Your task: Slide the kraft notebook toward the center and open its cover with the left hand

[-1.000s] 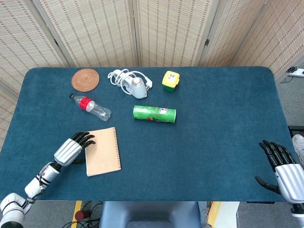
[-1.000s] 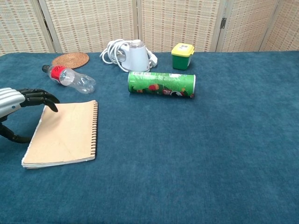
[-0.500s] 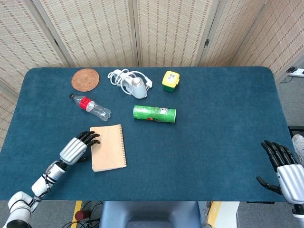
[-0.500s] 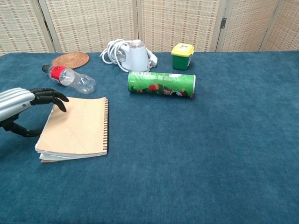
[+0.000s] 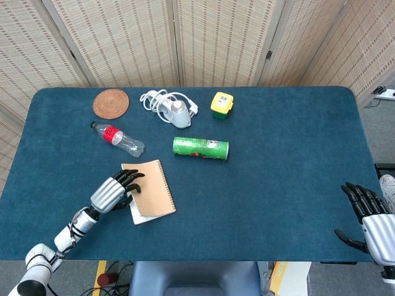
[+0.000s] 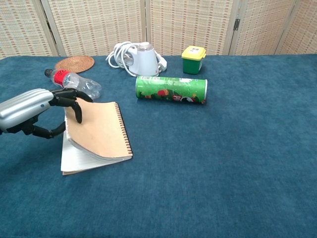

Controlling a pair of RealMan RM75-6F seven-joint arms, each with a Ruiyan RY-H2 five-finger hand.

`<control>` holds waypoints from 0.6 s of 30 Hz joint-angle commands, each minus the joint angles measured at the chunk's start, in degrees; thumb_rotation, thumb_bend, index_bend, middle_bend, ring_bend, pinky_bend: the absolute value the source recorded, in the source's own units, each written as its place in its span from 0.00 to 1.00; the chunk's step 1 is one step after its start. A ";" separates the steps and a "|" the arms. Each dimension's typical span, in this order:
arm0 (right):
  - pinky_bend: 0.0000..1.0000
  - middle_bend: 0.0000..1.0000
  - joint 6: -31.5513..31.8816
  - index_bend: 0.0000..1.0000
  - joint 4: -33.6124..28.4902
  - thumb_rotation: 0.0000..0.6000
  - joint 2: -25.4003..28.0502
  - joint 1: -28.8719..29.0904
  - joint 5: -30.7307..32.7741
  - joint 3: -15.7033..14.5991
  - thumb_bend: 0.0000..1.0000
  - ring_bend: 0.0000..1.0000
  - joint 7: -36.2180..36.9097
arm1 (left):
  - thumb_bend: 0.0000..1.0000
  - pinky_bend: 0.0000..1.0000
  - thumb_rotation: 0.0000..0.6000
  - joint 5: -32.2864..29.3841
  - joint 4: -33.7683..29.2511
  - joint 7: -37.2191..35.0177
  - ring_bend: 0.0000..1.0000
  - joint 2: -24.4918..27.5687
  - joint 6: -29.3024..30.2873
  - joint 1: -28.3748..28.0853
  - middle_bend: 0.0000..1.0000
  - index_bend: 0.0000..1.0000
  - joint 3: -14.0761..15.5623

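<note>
The kraft notebook point(image 5: 155, 190) point(image 6: 104, 130) lies left of the table's middle, its spiral spine along the right side. My left hand point(image 5: 115, 192) point(image 6: 28, 107) is at its left edge, fingers over the cover and thumb below it. The cover's left side is raised and curled, and white pages point(image 6: 79, 159) show underneath. My right hand point(image 5: 371, 217) hovers above the table's front right corner with its fingers spread and nothing in it; the chest view does not show it.
A green can point(image 5: 200, 148) point(image 6: 171, 89) lies on its side just behind the notebook. A plastic bottle point(image 5: 119, 139) point(image 6: 75, 84), a wicker coaster point(image 5: 111, 103), a white corded device point(image 5: 172, 108) and a yellow-green box point(image 5: 221, 105) sit further back on the blue table point(image 5: 284, 160).
The left hand has pushed the notebook rightward toward the centre, turning it slightly. The cover's left edge, flat before, now lifts off the pages. The right hand has barely moved.
</note>
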 commanded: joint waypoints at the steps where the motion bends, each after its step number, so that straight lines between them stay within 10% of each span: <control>1: 0.11 0.10 0.05 0.00 0.25 1.00 -0.05 -0.04 0.05 0.01 0.20 0.07 0.22 | 0.68 0.22 1.00 -0.53 -1.12 -1.31 0.16 -0.28 0.76 -0.32 0.21 0.61 -0.61; 18: 0.11 0.10 1.78 0.00 0.47 1.00 -0.49 -0.90 -0.97 -0.21 0.20 0.07 0.37 | 0.69 0.22 1.00 2.11 -11.76 -2.71 0.15 6.48 8.18 -3.87 0.22 0.65 0.02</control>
